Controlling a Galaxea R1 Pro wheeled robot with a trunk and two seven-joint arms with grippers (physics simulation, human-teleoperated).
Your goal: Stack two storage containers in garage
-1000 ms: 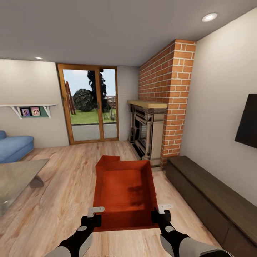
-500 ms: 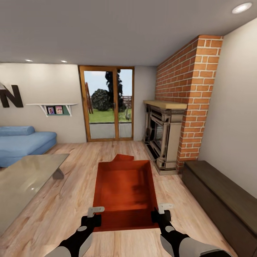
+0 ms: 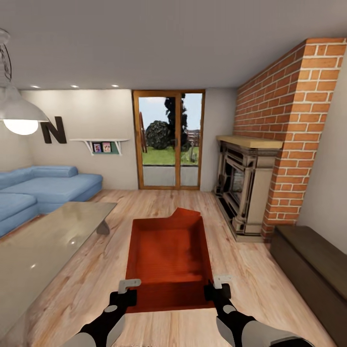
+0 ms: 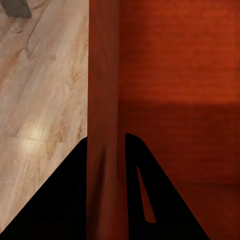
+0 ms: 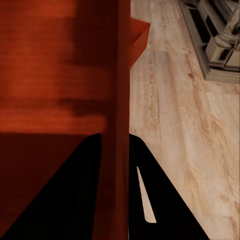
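Over pale wood planks point(image 3: 96, 250), both end effectors clamp a flat-walled orange-red container point(image 3: 168, 255).

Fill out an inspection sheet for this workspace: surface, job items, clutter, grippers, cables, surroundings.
Surface: light wood plank floor of the living room.
Job's things: orange-red storage container held open side up between both arms; an orange corner of a second container shows past its far rim.
Clutter: nothing seen.
Grippers: left gripper has its jaws either side of the container's left wall; right gripper likewise on the right wall.
Cables: nothing seen.
Surroundings: glass coffee table and blue sofa to the left, fireplace and brick column to the right, glass door ahead, dark low cabinet, pendant lamp.
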